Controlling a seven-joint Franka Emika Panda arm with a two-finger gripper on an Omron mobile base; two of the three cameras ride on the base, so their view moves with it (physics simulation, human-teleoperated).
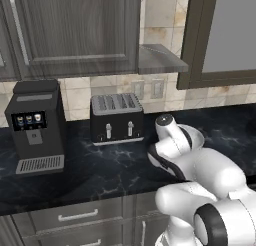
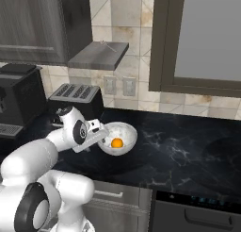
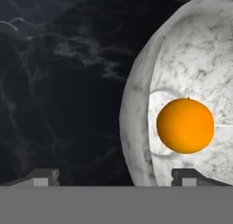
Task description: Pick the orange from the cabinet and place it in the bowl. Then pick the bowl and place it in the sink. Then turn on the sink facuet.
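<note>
The orange (image 3: 185,125) lies in the bottom of the white marbled bowl (image 3: 133,104), which stands on the black counter. My gripper (image 3: 118,178) is open just above the bowl's near rim, one fingertip (image 3: 42,177) outside the bowl and the other inside, beside the fruit. In the right base view the gripper (image 2: 102,132) hovers at the left edge of the bowl (image 2: 126,130), with the orange (image 2: 117,143) inside. The bowl's rim (image 1: 199,133) peeks out behind my arm. The cabinet (image 2: 207,33) hangs open above, its grey shelf (image 2: 99,54) bare. Sink and sink facuet are out of view.
A black toaster (image 1: 116,117) and a coffee machine (image 1: 36,125) stand left of the bowl against the tiled wall. A brown-framed window is set in the wall on the right. A dark appliance front (image 2: 197,210) sits below the counter edge.
</note>
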